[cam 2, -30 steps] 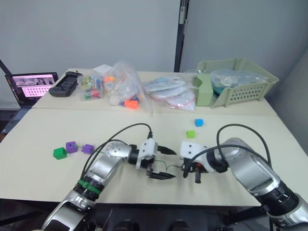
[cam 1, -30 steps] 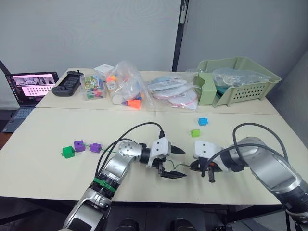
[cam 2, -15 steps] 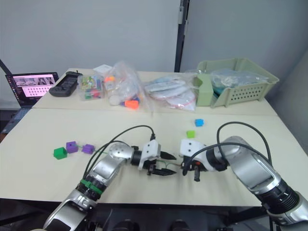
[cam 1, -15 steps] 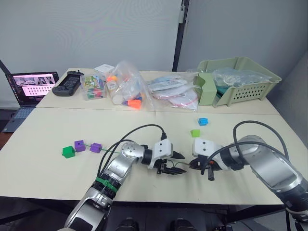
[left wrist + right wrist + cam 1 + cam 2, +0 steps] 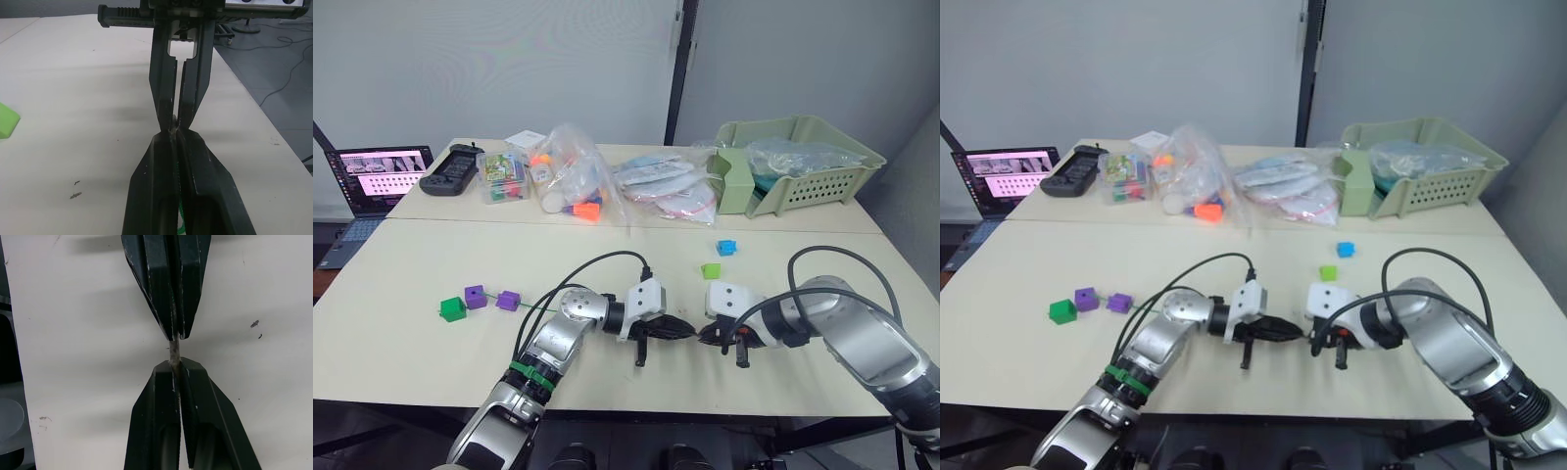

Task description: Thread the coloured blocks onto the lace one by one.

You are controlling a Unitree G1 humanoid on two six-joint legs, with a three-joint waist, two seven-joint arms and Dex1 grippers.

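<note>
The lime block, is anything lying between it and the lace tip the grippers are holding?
Nothing visible. The lime block sits on bare table just beyond the right gripper, which meets the left gripper tip to tip on the lace. The blue block lies farther back, off that path.

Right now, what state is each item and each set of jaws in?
left gripper: jaws shut on the lace
right gripper: jaws shut on the lace tip
lace: tip held by both grippers, slack behind it
dark green and purple blocks: on the lace, on the table
blue block: loose, unthreaded
lime block: loose, unthreaded
laptop: open, screen lit
</note>
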